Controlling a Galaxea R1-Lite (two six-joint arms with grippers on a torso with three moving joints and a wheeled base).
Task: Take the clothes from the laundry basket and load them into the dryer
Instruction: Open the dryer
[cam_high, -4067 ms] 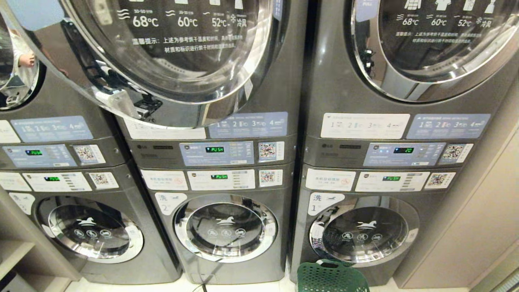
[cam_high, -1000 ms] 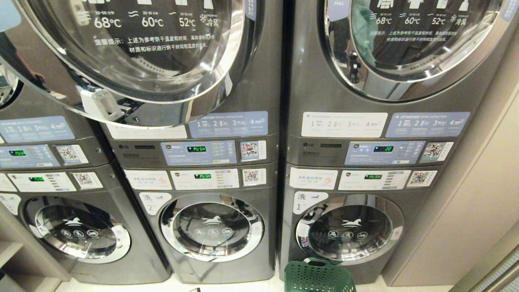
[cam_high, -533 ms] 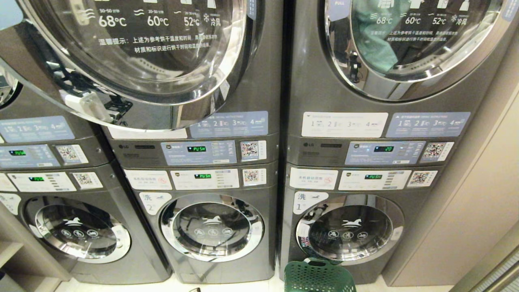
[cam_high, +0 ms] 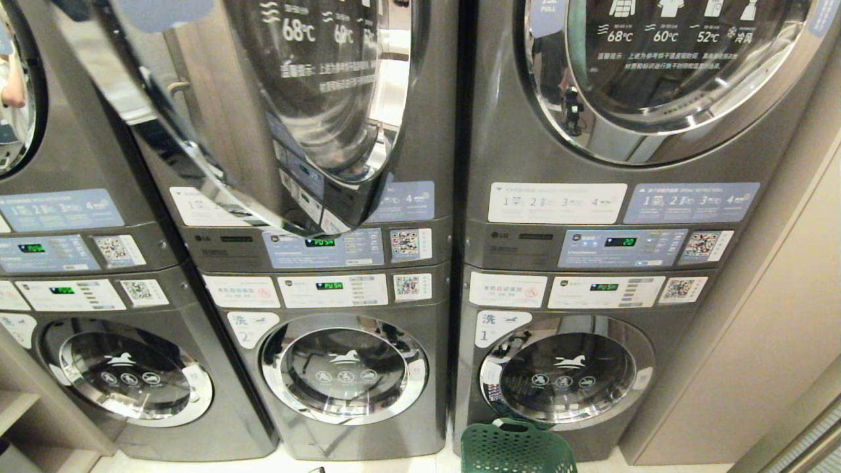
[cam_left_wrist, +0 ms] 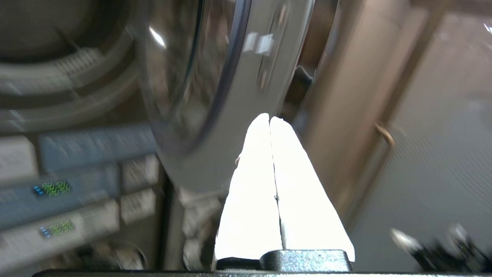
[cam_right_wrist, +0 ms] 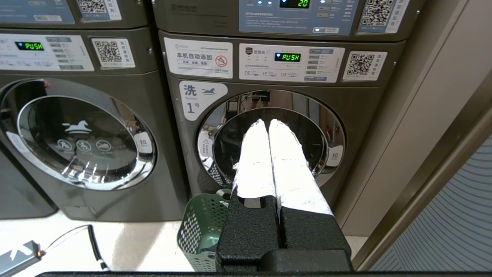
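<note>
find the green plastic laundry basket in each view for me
Head view: the green perforated plastic laundry basket stands at the bottom edge, on the floor before the lower right washer marked 1.
Left wrist view: not in it.
Right wrist view: low in the picture, partly behind the shut right claw.
Shared landmark: the white label numbered 1 beside that washer's round door.

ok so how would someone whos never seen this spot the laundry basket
Start at the wall of grey stacked machines and take the rightmost stack. On the floor at the foot of its lower round door stands the laundry basket: green perforated plastic, the only coloured, loose thing among grey metal fronts.
</note>
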